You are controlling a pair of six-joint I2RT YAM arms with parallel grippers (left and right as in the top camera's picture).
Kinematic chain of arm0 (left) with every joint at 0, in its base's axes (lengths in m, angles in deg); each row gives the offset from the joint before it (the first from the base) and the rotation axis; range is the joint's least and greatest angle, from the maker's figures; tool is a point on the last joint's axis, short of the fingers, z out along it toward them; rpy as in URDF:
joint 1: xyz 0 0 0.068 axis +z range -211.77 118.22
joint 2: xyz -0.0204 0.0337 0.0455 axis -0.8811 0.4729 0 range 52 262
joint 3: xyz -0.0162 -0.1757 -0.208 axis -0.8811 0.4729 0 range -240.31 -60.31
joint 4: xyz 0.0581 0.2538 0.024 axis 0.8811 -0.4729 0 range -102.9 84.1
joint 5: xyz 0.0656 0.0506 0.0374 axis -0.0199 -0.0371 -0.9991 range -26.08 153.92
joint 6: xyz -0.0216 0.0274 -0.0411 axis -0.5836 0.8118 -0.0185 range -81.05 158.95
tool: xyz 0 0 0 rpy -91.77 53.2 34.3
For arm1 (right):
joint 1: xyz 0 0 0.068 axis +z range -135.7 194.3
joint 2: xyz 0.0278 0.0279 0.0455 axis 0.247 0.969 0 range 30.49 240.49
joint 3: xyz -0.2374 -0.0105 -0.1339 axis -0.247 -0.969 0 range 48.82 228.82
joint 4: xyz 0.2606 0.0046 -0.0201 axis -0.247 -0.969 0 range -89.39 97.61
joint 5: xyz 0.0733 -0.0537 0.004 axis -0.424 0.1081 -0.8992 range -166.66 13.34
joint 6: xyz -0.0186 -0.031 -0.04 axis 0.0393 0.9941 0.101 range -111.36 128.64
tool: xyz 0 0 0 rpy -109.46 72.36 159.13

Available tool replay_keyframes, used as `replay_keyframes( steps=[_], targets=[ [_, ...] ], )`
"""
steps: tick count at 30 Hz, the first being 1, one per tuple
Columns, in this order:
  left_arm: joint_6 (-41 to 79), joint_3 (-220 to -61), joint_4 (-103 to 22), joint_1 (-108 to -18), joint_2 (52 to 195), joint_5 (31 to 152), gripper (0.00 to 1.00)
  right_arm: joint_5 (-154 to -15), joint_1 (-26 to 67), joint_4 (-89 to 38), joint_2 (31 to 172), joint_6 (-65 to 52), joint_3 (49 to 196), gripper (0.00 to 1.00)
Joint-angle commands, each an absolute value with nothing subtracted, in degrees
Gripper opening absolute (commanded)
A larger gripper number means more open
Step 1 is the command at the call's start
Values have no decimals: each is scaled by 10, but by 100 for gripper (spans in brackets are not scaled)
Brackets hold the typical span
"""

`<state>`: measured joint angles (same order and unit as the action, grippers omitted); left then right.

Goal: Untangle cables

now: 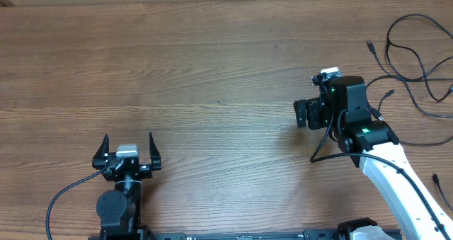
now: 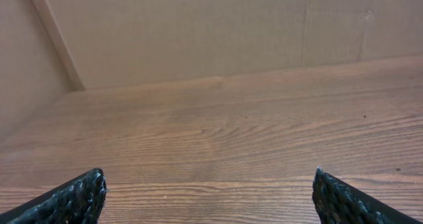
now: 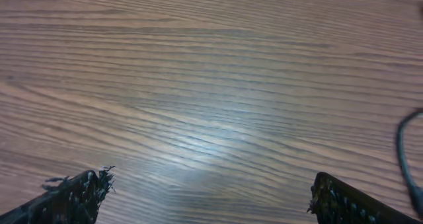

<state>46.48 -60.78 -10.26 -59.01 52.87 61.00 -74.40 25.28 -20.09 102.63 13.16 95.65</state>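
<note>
Left fingers (image 1: 128, 137): spread wide and holding nothing. They sit at about 7 o'clock on the worktop (image 1: 212, 56) in the overhead view, with the tips pointing to 12 o'clock. From my left wrist I see only the two black tips in the lower corners and bare wood between them.

Right fingers (image 1: 304, 114): also parted, with nothing between them. My right wrist view shows both tips far from each other over plain wood grain. In the overhead view they are at about 3 o'clock and point toward 9 o'clock.

Cables (image 1: 423, 73): thin black strands lying in loose loops on the worktop at about 2 o'clock, near the far right corner. Several strands cross each other and some ends carry small plugs. They lie on the 3 o'clock side of my right arm, apart from both pairs of fingers.

Short black piece (image 1: 437, 183): lies at the right edge, about 4 o'clock, apart from the loops.

Dark cord (image 3: 403, 145): a curved strand at the right edge of my right wrist view. I cannot tell if it is one of the cables.
</note>
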Motion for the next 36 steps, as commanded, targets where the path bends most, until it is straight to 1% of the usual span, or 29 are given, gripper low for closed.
replay_keyframes(
  steps=[1, 9, 17, 21, 23, 25, 29, 36],
  targets=[
    [473, -606, -103, -588, 523, 619, 100, -671, 254, -198, 1027, 132, 958, 100],
    [473, -606, -103, -588, 523, 619, 100, -673, 255, -198, 1006, 131, 958, 100],
    [473, -606, -103, -588, 523, 619, 100, -673, 254, -237, 895, 131, 957, 100],
    [473, -606, -103, -588, 523, 619, 100, -672, 254, -228, 841, 131, 939, 100],
    [473, -606, -103, -588, 523, 619, 100, -673, 254, -194, 814, 130, 919, 100],
    [473, -606, -103, -588, 523, 619, 100, -689, 254, -133, 783, 129, 885, 100],
    [473, -606, -103, -588, 523, 619, 99, -723, 254, 8, 717, 129, 788, 100],
    [473, -606, -103, -588, 523, 619, 100, -734, 254, 173, 603, 129, 611, 100]
  ],
)
